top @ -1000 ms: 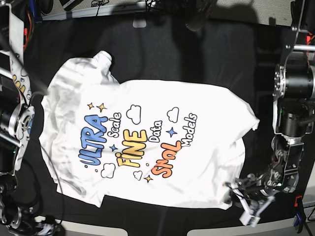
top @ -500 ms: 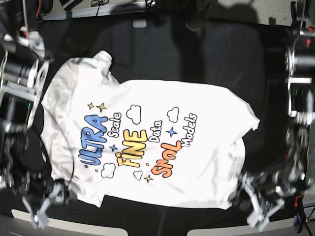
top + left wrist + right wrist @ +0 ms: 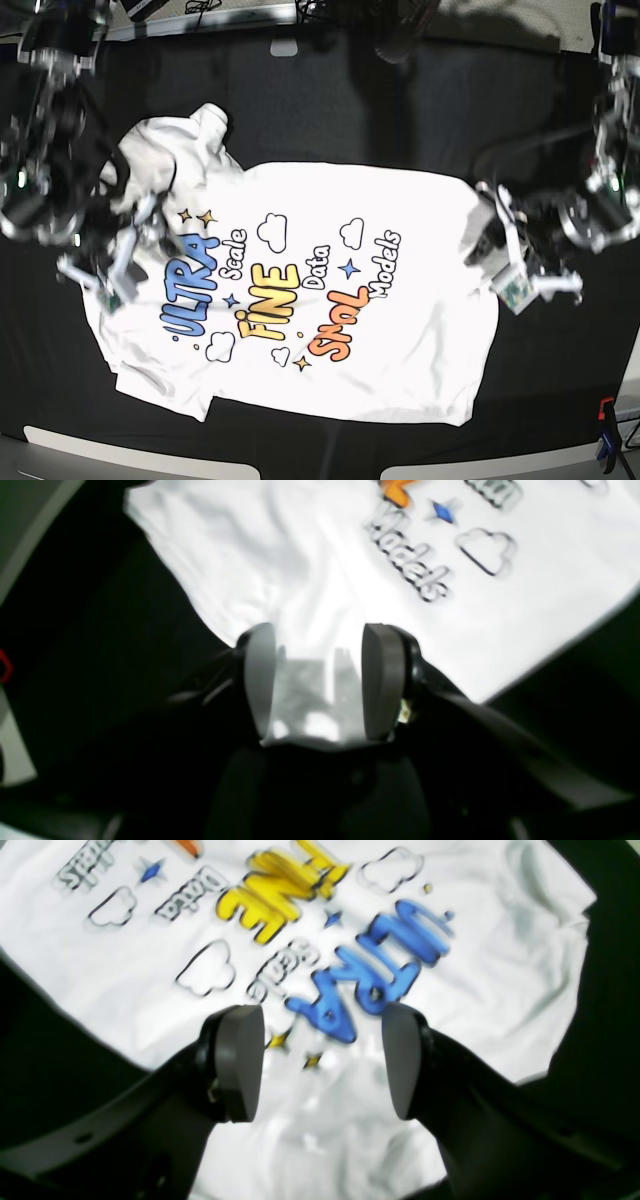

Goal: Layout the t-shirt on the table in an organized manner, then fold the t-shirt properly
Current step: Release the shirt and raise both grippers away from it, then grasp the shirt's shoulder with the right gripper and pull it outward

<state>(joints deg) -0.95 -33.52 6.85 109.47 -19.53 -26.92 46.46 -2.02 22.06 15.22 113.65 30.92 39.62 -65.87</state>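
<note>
Tee (image 3: pixel 300 300) lies print-up on black surface (image 3: pixel 400 110), wrinkled at collar end. Left gripper (image 3: pixel 317 680) over hem edge, fingers (image 3: pixel 380 680) spread, cloth below them, probably not pinched yet. Right gripper (image 3: pixel 320 1060) above "ULTRA" end, fingers (image 3: pixel 240 1062) released, empty. Risk: uneven pinch drags one layer only, bunching tee; blur hides contact.

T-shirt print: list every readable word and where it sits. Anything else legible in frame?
All on the front of the t-shirt, base view:
"ULTRA", blue
"Scale", small black script
"FINE", yellow
"Data", small black script
"SMOL", orange
"Models", small black script
The wrist views show the same words, blurred. No other legible text on the table or the arms.
</note>
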